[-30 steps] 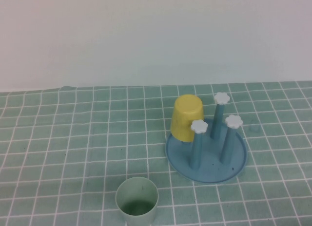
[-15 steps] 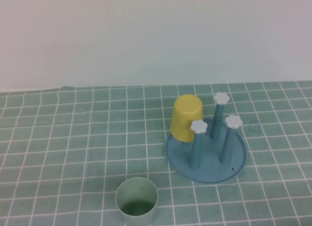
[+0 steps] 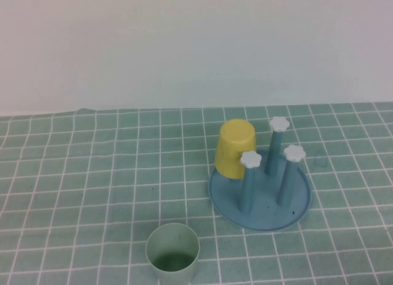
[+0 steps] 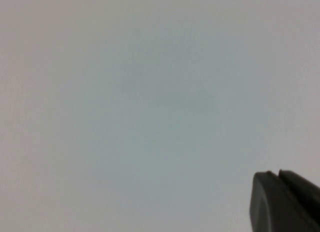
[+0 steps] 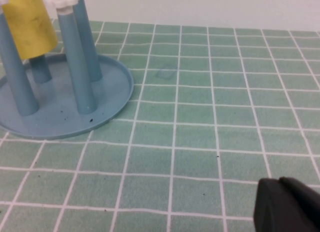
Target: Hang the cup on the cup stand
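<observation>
The cup (image 3: 172, 254) stands upright, mouth up, on the tiled bench (image 3: 92, 174) at the near edge, well apart from the cup stand (image 3: 260, 196), where a yellow cup (image 3: 235, 148) sits upside down over one peg. The left gripper (image 4: 285, 202) is closed on nothing, facing what looks like a blank pale wall. The right gripper (image 5: 287, 206), closed and empty too, hovers low over the bench near the stand.

Left gripper (image 4: 285, 202) and right gripper (image 5: 287, 204) both closed and empty, each a dark tip at its wrist view's corner
</observation>
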`<state>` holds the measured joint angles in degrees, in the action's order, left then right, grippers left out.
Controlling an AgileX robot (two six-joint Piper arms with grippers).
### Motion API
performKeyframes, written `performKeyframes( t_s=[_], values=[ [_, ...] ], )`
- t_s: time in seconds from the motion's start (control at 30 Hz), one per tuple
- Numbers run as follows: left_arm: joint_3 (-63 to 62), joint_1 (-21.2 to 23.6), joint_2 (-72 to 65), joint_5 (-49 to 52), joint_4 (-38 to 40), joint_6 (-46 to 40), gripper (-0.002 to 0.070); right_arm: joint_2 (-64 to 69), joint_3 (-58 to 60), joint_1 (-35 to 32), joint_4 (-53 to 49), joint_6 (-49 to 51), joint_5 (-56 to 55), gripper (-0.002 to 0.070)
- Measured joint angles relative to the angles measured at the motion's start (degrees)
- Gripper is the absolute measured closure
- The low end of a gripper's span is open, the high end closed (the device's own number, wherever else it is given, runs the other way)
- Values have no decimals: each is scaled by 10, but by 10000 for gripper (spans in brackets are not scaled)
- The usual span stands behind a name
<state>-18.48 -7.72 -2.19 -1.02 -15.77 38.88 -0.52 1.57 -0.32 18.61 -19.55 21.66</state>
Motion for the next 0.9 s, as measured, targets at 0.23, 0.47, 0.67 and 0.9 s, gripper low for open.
performKeyframes(
  t_s=[0.23, 0.47, 0.67, 0.9],
  values=[
    [-100, -63, -127, 191, 67, -218, 675, 0, 0, 0, 0, 0, 0, 678],
    [-194, -164, -268, 367, 166, -501, 675, 0, 0, 0, 0, 0, 0, 678],
    [-202, -178, -315, 315, 158, -506, 675, 0, 0, 0, 0, 0, 0, 678],
    [-227, -178, -388, 383, 199, -537, 675, 0, 0, 0, 0, 0, 0, 678]
  ],
)
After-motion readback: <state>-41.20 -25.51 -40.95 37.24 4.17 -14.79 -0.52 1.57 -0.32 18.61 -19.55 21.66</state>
